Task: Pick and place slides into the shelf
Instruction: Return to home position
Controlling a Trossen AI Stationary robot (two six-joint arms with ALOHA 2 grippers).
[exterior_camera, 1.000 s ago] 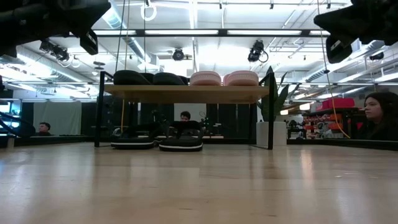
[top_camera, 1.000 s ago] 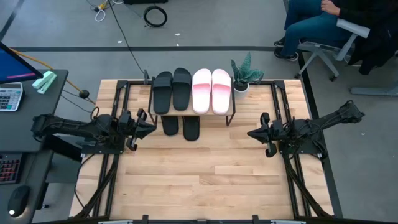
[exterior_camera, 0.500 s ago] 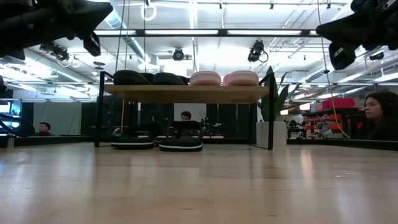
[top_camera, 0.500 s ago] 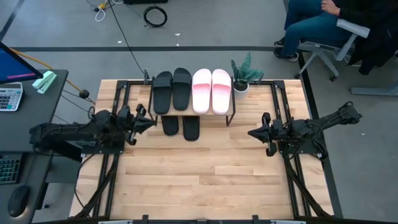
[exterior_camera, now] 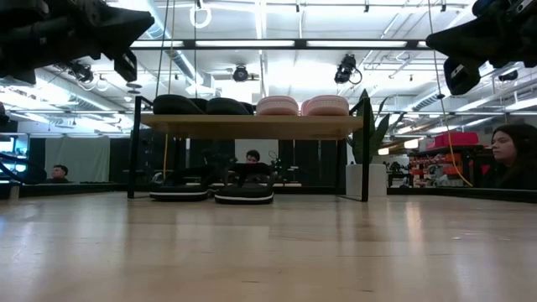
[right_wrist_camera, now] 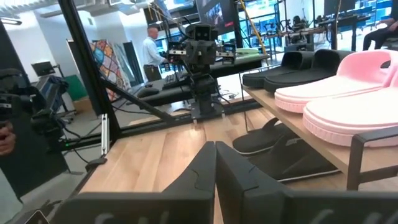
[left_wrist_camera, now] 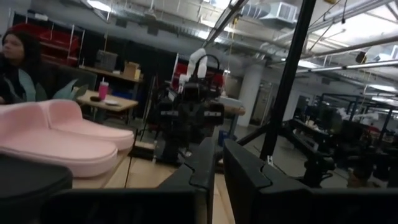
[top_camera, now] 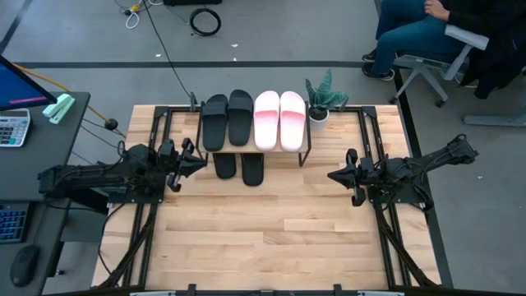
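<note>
The shelf (top_camera: pixel 304 148) stands at the table's far middle on thin black legs. On its plank lie two black slides (top_camera: pixel 228 120) and two pale pink slides (top_camera: pixel 279 120), soles down. Two black slides (top_camera: pixel 238 168) lie on the table under it, also seen in the right wrist view (right_wrist_camera: pixel 273 146). My left gripper (top_camera: pixel 200 162) is shut and empty, left of the shelf and above the table; it also shows in the left wrist view (left_wrist_camera: pixel 219 163). My right gripper (top_camera: pixel 333 176) is shut and empty, right of the shelf; it also shows in the right wrist view (right_wrist_camera: pixel 215 155).
A small potted plant (top_camera: pixel 322 97) stands beside the shelf's far right corner. A desk with a calculator (top_camera: pixel 12 127) is off the table's left. A person sits on a chair (top_camera: pixel 419 33) beyond the far right. Bare wood stretches along the table's near half (top_camera: pixel 271 238).
My left gripper has shifted a little toward the table's far edge, and its arm has drawn back slightly toward the left. The slides and the shelf have stayed where they were.
</note>
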